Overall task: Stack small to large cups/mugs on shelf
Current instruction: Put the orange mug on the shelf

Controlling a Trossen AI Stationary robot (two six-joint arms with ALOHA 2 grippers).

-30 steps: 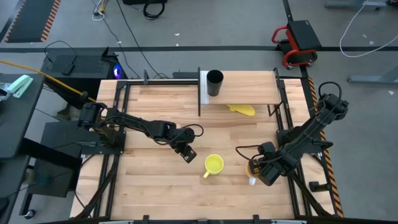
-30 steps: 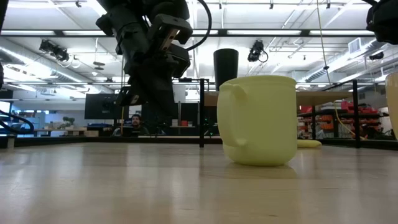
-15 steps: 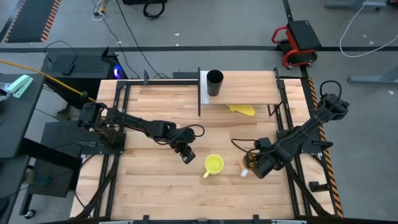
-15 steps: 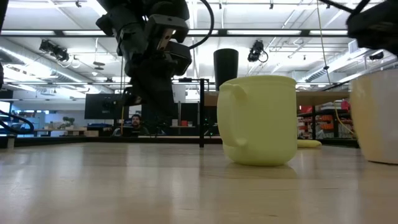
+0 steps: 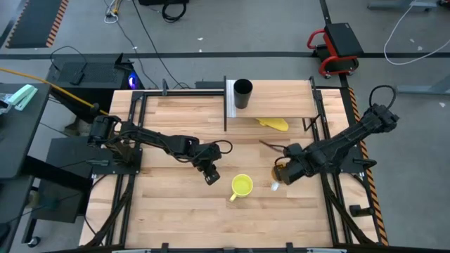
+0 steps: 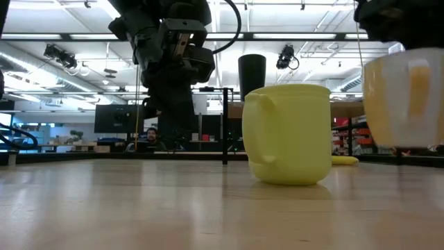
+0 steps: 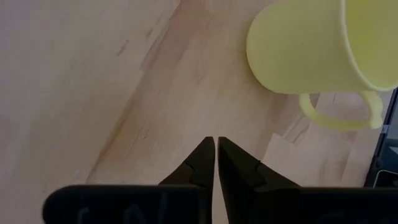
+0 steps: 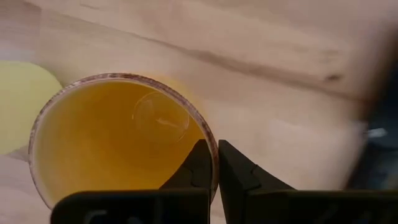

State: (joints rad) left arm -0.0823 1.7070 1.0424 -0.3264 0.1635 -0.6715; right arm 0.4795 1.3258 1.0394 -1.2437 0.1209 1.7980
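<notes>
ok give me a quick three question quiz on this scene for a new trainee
1. True or false: the tall black handleless cup stands on the raised light-wood shelf.
2. Which gripper holds the orange mug with whitish handle? A) left B) right C) neither
3. Fill in: in the low view, that orange mug is ____ the wooden tabletop.

Key
1. True.
2. B: the right gripper pinches its rim, one finger inside and one outside. The left gripper is shut and empty, beside the yellow mug with yellow handle.
3. Lifted clear of.
</notes>
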